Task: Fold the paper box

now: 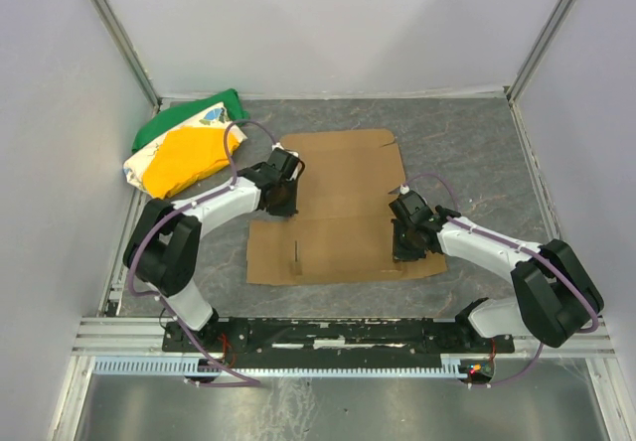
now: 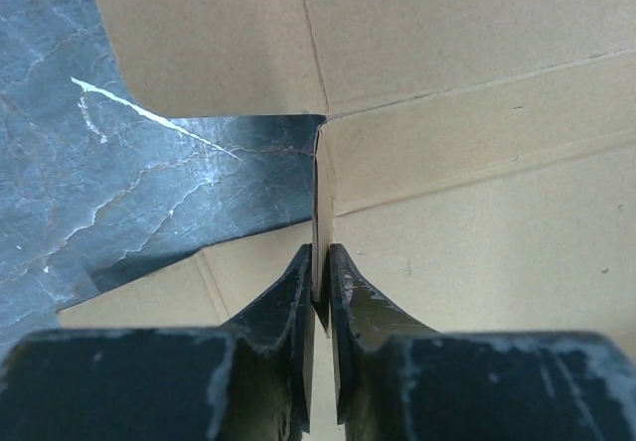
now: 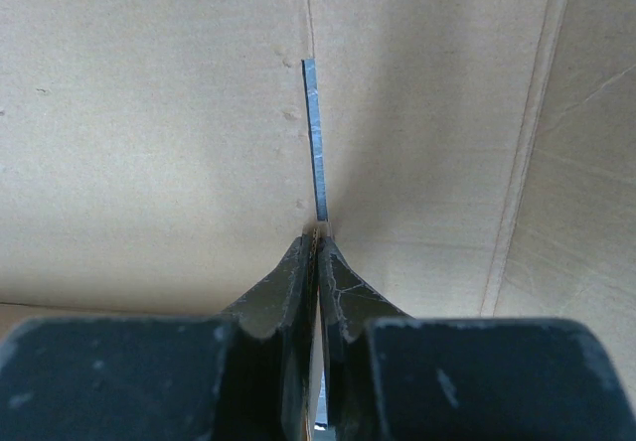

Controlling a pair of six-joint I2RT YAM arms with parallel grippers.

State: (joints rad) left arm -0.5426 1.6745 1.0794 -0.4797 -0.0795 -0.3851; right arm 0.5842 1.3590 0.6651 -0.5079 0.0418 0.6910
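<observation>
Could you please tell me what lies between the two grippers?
Only flat cardboard of the paper box lies between the left gripper and the right gripper; the top view shows this.

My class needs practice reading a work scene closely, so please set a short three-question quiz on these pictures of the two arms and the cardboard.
1. Fill in: the cloth bundle lies near the table's far ___ corner.
2. What is the left gripper shut on? A) a pen B) an edge of the cardboard box C) nothing
3. True or false: the right gripper stands wide open.
Key: 1 left; 2 B; 3 false.
</observation>
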